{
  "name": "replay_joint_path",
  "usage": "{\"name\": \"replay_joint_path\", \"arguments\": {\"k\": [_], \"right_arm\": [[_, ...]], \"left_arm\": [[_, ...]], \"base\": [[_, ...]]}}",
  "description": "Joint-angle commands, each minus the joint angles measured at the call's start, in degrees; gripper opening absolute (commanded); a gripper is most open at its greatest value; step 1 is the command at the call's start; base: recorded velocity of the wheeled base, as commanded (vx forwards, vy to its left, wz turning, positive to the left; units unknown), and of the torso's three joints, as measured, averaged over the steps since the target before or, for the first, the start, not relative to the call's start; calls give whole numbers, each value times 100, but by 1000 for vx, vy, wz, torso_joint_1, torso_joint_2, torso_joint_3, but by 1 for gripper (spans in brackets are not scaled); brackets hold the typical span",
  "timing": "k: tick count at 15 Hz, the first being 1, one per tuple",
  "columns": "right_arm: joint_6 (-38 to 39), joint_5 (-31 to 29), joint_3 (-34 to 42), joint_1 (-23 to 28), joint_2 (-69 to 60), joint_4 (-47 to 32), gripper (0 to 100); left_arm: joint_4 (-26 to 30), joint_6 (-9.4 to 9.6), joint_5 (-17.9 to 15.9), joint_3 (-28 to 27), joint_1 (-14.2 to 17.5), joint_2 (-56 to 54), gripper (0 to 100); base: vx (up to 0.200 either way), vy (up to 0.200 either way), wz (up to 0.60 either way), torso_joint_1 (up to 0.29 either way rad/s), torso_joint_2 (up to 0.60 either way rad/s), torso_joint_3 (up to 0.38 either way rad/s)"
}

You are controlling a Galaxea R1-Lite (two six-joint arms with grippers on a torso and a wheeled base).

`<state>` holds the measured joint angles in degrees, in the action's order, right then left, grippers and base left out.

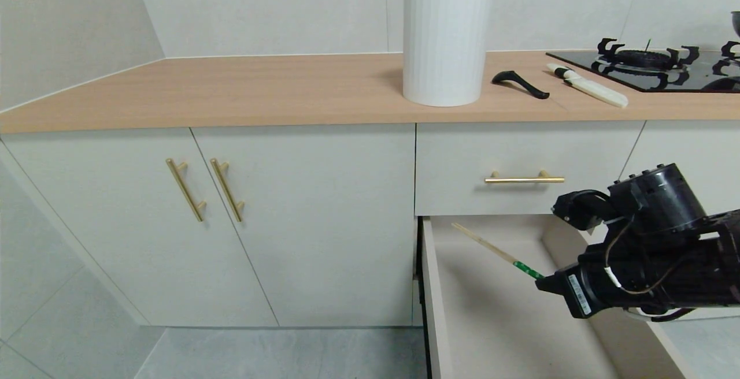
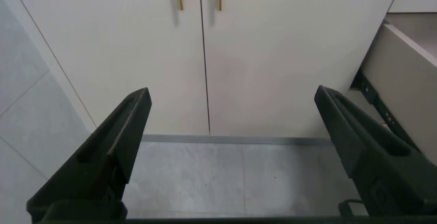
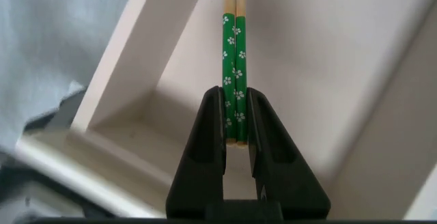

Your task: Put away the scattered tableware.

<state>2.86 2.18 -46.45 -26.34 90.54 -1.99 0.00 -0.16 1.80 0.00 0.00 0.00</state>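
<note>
1. Two slim wooden chopsticks [image 1: 497, 250], banded in green with white flowers at the thick ends, are clamped side by side at those ends in the right gripper [image 1: 540, 279]. They slant upward over the open drawer [image 1: 435, 286], tips toward its back.
2. A black spoon [image 1: 520, 83] lies flat on the countertop [image 1: 231, 90], its curved handle pointing toward the knife.
3. A pale knife [image 1: 587, 85] lies flat near the spoon, just beside the stove [image 1: 647, 70].

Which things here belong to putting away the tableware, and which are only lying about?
Job: chopsticks in the right claw, open drawer, black utensil, white knife.
Lying about: white ribbed canister, gas hob, cupboard doors.
</note>
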Motion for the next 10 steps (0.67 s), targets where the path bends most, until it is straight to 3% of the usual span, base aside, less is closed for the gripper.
{"name": "replay_joint_path", "arguments": {"k": [1, 10], "right_arm": [[179, -16, -163, 15, 640, 76, 0], [1331, -236, -998, -2, 3022, 128, 0]], "left_arm": [[0, -2, 4, 0, 0, 0, 100], [0, -2, 4, 0, 0, 0, 100]], "base": [[0, 0, 0, 0, 0, 0], [0, 0, 0, 0, 0, 0]]}}
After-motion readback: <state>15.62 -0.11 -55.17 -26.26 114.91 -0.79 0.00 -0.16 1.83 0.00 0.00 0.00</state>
